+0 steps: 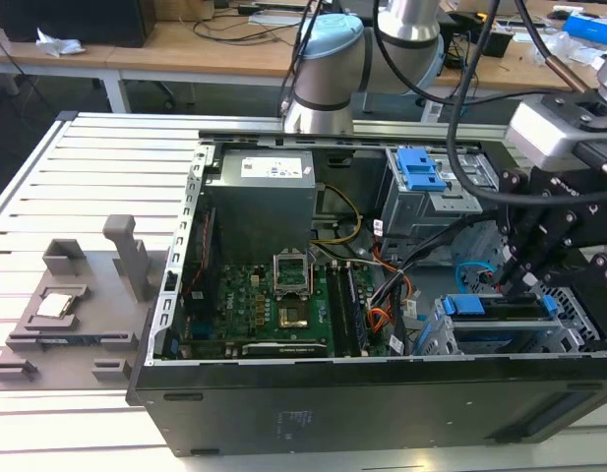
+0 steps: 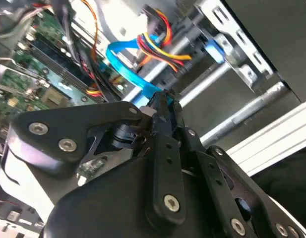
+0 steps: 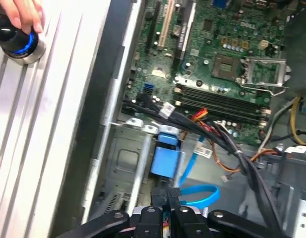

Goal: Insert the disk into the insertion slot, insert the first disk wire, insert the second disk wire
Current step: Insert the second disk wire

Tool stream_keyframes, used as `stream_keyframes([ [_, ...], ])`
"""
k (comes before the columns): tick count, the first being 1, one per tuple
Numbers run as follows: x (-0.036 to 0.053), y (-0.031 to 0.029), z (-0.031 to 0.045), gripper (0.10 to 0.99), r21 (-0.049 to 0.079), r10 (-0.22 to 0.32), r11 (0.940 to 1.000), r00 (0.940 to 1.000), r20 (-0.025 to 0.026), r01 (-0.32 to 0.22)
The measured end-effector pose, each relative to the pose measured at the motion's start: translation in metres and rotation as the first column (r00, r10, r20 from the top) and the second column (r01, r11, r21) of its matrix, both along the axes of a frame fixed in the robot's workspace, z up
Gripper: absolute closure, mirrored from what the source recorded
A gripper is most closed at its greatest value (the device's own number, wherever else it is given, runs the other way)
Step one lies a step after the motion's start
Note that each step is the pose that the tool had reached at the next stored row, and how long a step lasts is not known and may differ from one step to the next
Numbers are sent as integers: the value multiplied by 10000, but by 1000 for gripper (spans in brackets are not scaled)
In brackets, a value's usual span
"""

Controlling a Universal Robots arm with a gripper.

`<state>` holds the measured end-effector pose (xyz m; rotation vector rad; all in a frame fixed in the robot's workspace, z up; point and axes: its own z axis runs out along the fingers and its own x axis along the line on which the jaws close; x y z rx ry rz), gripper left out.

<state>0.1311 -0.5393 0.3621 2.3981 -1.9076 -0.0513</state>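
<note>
The disk [image 1: 500, 311] lies in the insertion slot [image 1: 500, 341], the low perforated grey cage at the exterior view's right front of the open computer case; its blue carrier [image 3: 165, 158] shows at both ends. My gripper [image 1: 516, 282] hangs just above the disk's back edge. In both wrist views the black fingers [image 2: 162, 106] are pressed together, and a blue disk wire [image 3: 198, 194] loops from the case into the fingertips [image 3: 161, 194]. Another plug with red, yellow and orange wires [image 2: 155, 42] hangs just beyond the blue wire [image 2: 125, 67].
A taller grey cage with a blue latch [image 1: 421, 167] stands behind the slot. The motherboard [image 1: 273, 305] and power supply [image 1: 259, 197] are in the case, with black wire bundles [image 3: 232, 144] beside the motherboard. A grey fixture [image 1: 67, 305] lies on the table. A hand rests on a black knob [image 3: 16, 29].
</note>
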Motion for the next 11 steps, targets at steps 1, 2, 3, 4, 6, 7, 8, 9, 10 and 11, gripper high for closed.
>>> stream_keyframes([
  [1, 0, -8, -8, 925, 32, -15, 10000, 10000, 0, 15],
  [2, 0, -12, -17, 925, 127, -96, 9999, 10000, -1, 96],
  [3, 0, -13, -23, 925, 333, -239, 9992, 9997, -4, 239],
  [4, 0, -13, -27, 925, 466, -336, 9983, 9994, -8, 336],
  [6, 0, -13, -57, 925, 498, -897, 9947, 9960, -9, 896],
  [7, 0, -12, -64, 925, 496, -1062, 9931, 9943, -10, 1062],
  [8, 0, -12, -71, 925, 496, -1200, 9915, 9928, -9, 1199],
  [9, 0, -13, -85, 925, 494, -1507, 9874, 9886, -9, 1505],
  [10, 0, -13, -94, 925, 493, -1703, 9842, 9854, -9, 1701],
  [11, 0, -13, -101, 925, 492, -1844, 9816, 9828, -9, 1842],
])
